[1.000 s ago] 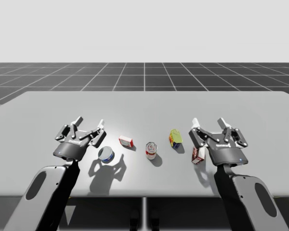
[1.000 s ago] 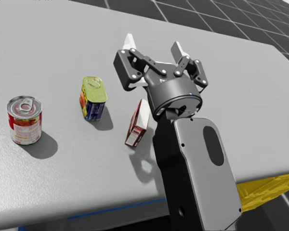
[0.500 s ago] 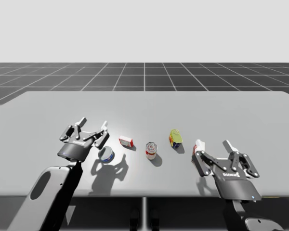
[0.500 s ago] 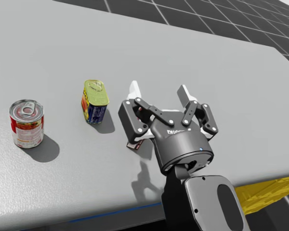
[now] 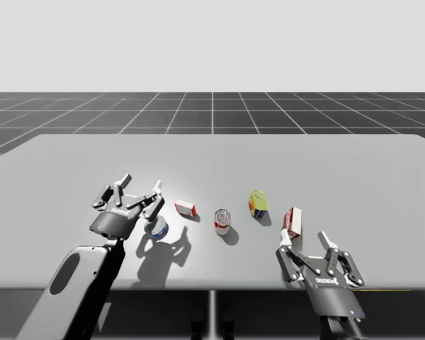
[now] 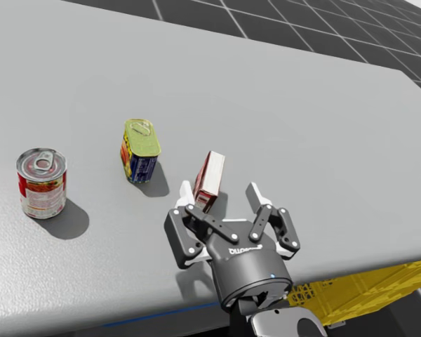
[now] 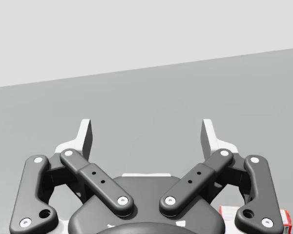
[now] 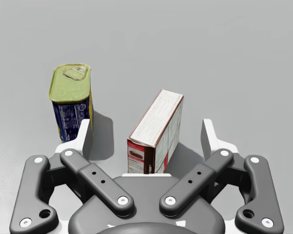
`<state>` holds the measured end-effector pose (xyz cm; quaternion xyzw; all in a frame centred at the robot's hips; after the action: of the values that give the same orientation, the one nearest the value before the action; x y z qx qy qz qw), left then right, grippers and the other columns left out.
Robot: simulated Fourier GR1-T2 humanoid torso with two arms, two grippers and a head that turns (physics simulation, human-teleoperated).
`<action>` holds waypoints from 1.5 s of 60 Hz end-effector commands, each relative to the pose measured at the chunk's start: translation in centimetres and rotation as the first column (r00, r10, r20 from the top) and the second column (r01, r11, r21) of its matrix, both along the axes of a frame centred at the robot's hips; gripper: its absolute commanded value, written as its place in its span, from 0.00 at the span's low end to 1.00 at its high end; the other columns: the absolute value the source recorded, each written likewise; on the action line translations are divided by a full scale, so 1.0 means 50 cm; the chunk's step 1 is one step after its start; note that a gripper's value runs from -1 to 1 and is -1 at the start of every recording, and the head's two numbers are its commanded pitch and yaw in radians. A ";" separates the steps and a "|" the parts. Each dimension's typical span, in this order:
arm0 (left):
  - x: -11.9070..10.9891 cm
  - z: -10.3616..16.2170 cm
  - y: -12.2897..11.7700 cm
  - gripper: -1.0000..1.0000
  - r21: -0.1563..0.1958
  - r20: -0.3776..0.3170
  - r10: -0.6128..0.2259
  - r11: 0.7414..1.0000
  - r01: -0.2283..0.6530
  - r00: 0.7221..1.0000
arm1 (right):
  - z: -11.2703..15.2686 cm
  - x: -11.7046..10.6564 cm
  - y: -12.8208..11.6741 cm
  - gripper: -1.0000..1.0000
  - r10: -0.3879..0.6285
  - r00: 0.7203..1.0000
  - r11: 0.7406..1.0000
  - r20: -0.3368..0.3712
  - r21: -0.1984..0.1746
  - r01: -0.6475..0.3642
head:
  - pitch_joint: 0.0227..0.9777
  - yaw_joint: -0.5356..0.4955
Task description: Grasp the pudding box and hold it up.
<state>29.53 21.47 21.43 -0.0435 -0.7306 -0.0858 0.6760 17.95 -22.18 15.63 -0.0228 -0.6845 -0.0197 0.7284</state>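
The pudding box, red and white, stands upright on the grey table. In the head view the pudding box rises just beyond my right gripper. My right gripper is open, and the pudding box stands just beyond its fingers without either touching it. From above, the right gripper hovers at the table's front edge, on the near side of the box. My left gripper is open over a low blue tin, with nothing between the left gripper's fingers.
A squarish blue can with a yellow-green lid stands left of the box. A red soup can and a small red-and-white box sit mid-table. A yellow structure shows below the front edge.
My right arm has pulled back toward the front edge, from beyond and over the box to its near side, uncovering it. The left gripper has drifted slightly right.
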 end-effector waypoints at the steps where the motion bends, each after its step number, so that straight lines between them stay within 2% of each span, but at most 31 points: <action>1: -0.001 -0.002 -0.004 0.00 0.003 -0.001 -0.002 1.000 0.002 1.000 | -0.043 0.011 0.006 0.00 -0.029 0.999 1.000 -0.042 0.010 0.029 | 0.87 0.09; 8: -0.002 -0.003 -0.006 0.00 0.005 -0.001 -0.003 1.000 0.003 1.000 | -0.057 0.027 0.008 0.00 -0.064 0.996 0.998 -0.059 0.010 0.065 | 0.87 0.09; 13: -0.002 -0.004 -0.007 0.00 0.006 -0.002 -0.003 1.000 0.003 1.000 | -0.062 0.039 0.006 0.00 -0.093 0.993 0.995 -0.077 0.024 0.095 | 0.87 0.09; 23: -0.003 -0.005 -0.009 0.00 0.010 -0.002 -0.004 1.000 0.004 1.000 | -0.074 0.070 0.001 0.00 -0.162 0.979 0.986 -0.121 0.020 0.166 | 0.87 0.09; 39: -0.003 -0.006 -0.009 0.00 0.011 -0.001 -0.003 1.000 0.003 1.000 | -0.084 0.102 0.002 0.00 -0.169 0.971 0.984 -0.167 0.031 0.176 | 0.86 0.09; 49: -0.003 -0.006 -0.009 0.00 0.012 -0.001 -0.003 1.000 0.003 1.000 | -0.086 0.106 0.004 0.00 -0.153 0.973 0.987 -0.175 0.022 0.160 | 0.85 0.09; 52: -0.003 -0.006 -0.009 0.00 0.012 -0.001 -0.003 1.000 0.003 1.000 | -0.088 0.105 0.003 0.13 -0.141 0.973 0.989 -0.185 0.022 0.147 | 0.84 0.09; 53: -0.003 -0.006 -0.009 0.00 0.012 -0.001 -0.003 1.000 0.003 1.000 | -0.088 0.105 0.003 0.27 -0.143 0.972 0.988 -0.184 0.023 0.150 | 0.84 0.09; 54: -0.003 -0.006 -0.009 0.00 0.012 -0.001 -0.003 1.000 0.003 1.000 | -0.089 0.105 0.003 0.58 -0.145 0.972 0.988 -0.185 0.022 0.151 | 0.84 0.09; 55: -0.003 -0.006 -0.009 0.00 0.012 -0.001 -0.003 1.000 0.003 1.000 | -0.090 0.105 0.003 0.84 -0.147 0.972 0.988 -0.185 0.021 0.153 | 0.83 0.09; 56: -0.003 -0.006 -0.009 0.00 0.012 -0.001 -0.003 1.000 0.003 1.000 | -0.091 0.104 0.003 0.93 -0.148 0.971 0.988 -0.185 0.019 0.154 | 0.83 0.09; 58: -0.003 -0.006 -0.009 0.00 0.012 -0.001 -0.003 1.000 0.003 1.000 | -0.092 0.104 0.002 1.00 -0.150 0.971 0.988 -0.187 0.018 0.156 | 0.83 0.09; 66: -0.003 -0.006 -0.009 0.00 0.012 -0.001 -0.003 1.000 0.003 1.000 | -0.093 0.103 0.001 1.00 -0.153 0.969 0.987 -0.193 0.018 0.159 | 0.79 0.08; 81: -0.003 -0.006 -0.009 0.00 0.012 -0.001 -0.003 1.000 0.003 1.000 | -0.096 0.101 0.000 1.00 -0.156 0.969 0.986 -0.193 0.022 0.163 | 0.56 0.07; 90: -0.003 -0.006 -0.009 0.00 0.011 -0.001 -0.003 1.000 0.003 1.000 | -0.098 0.100 0.001 1.00 -0.155 0.969 0.987 -0.191 0.020 0.162 | 0.48 0.06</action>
<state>29.41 21.00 21.15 -0.0408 -0.7298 -0.0911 0.6764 23.21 -21.72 11.44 -0.0433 -0.6193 -0.0583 0.7818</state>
